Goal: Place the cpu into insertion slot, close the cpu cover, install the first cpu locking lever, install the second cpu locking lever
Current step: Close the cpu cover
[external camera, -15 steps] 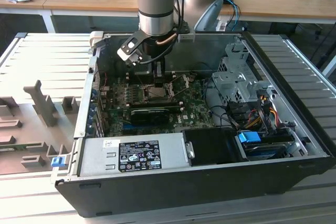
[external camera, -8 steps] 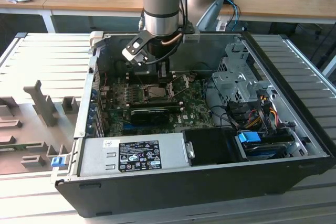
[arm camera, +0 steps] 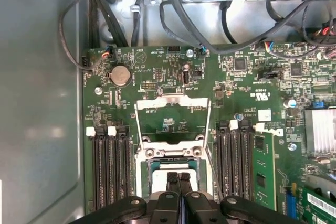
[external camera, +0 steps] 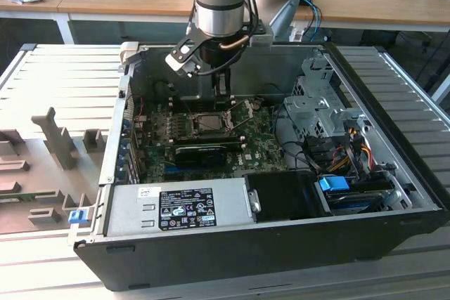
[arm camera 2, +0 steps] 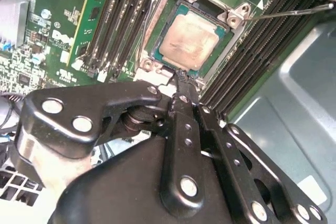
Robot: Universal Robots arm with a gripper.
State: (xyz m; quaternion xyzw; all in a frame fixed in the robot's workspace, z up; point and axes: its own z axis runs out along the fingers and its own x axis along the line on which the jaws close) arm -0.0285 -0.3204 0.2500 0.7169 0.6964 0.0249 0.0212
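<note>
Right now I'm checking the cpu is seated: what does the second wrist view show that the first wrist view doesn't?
Second wrist view: the cpu, whole top bare, lying in the slot. First wrist view: the cover standing open, and a coin battery. Both wrist views: the shut gripper at the slot's edge, and memory slots.

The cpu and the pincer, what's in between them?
Only the insertion slot's silver rim, in the second wrist view; the pincer is right beside it.
</note>
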